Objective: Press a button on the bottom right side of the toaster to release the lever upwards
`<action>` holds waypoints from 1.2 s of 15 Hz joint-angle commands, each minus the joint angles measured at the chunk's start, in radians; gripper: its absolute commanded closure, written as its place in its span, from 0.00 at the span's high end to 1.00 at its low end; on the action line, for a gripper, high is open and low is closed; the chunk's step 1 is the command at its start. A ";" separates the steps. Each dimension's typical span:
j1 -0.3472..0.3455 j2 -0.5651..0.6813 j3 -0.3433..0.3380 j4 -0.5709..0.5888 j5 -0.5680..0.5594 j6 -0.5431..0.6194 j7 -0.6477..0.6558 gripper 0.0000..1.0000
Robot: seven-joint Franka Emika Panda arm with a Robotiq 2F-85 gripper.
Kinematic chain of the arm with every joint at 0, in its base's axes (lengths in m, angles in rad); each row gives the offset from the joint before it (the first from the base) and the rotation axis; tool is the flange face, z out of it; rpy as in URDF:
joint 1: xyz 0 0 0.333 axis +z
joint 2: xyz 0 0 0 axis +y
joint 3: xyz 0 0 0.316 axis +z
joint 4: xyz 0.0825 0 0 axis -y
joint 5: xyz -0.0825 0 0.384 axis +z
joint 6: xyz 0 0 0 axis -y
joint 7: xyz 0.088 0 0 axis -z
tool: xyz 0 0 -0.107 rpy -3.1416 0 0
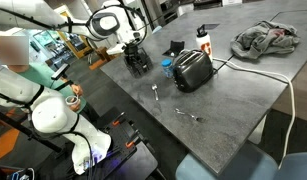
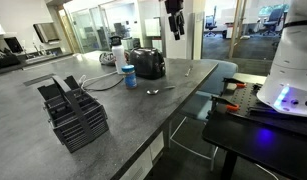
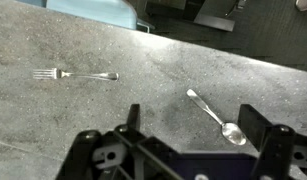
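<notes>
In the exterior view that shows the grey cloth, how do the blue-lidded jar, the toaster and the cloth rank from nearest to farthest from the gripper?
From the gripper, in an exterior view:
1. The jar, between gripper and toaster.
2. The toaster, just behind the jar.
3. The cloth, far beyond the toaster.

Fork [image 3: 75, 75], spoon [image 3: 213, 114] apart on grey table [image 3: 53, 130]; crumpled cloth [image 1: 266, 38]; black wire basket [image 2: 75, 115].

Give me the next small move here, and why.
Probably translate the gripper toward the toaster while lowering it. It hangs open above the table, apart from the toaster. The wrist view shows only the fork and spoon below, no toaster, so the button isn't lined up yet.
</notes>
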 commanded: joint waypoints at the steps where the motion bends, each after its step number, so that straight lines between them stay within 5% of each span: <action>1: -0.058 0.051 -0.085 -0.040 -0.028 0.190 -0.133 0.74; 5: -0.095 0.115 -0.172 -0.065 0.036 0.391 -0.345 0.42; 10: -0.088 0.197 -0.188 -0.062 0.291 0.540 -0.609 0.04; 18: -0.109 0.220 -0.157 -0.058 0.301 0.512 -0.578 0.00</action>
